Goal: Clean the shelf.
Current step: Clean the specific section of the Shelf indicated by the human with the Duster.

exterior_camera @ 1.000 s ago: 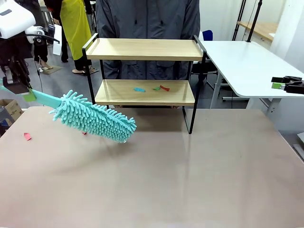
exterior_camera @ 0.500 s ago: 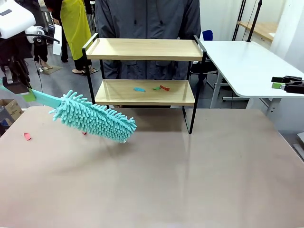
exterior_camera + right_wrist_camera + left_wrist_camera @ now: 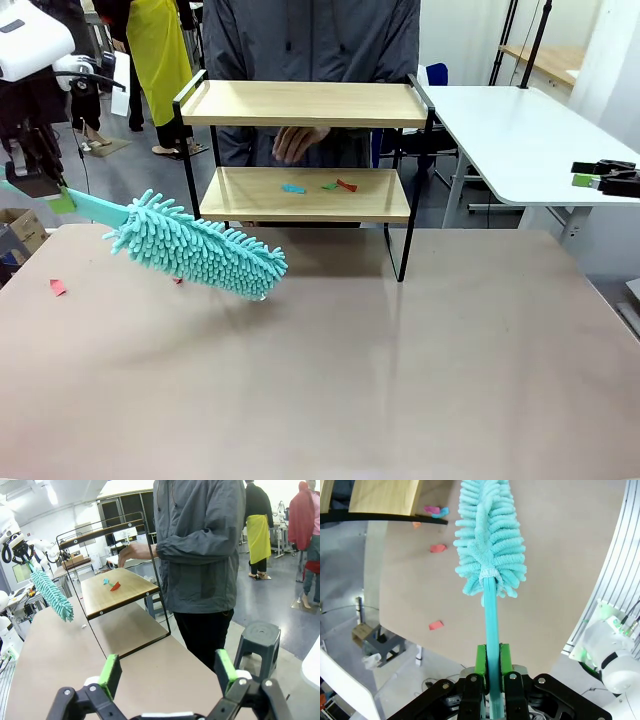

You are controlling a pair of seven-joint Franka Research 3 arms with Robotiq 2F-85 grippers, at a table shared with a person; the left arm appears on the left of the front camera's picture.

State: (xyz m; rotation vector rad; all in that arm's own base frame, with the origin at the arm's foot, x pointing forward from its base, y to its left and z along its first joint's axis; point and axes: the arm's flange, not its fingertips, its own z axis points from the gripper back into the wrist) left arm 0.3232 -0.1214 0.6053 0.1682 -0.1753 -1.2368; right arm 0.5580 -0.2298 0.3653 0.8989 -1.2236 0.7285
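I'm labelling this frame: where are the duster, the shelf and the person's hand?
duster (image 3: pixel 195 258): front view, middle of the fluffy teal head.
shelf (image 3: pixel 305 103): front view, bare top board.
person's hand (image 3: pixel 295 143): front view, middle of the hand, between the boards.

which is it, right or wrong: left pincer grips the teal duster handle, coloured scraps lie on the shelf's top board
Wrong board: the front view shows the scraps on the shelf's lower board. The left pincer does grip the duster handle.

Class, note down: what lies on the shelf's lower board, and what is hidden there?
A blue scrap, a green scrap, a red scrap. A person's hand hovers above. Beneath the board is covered.
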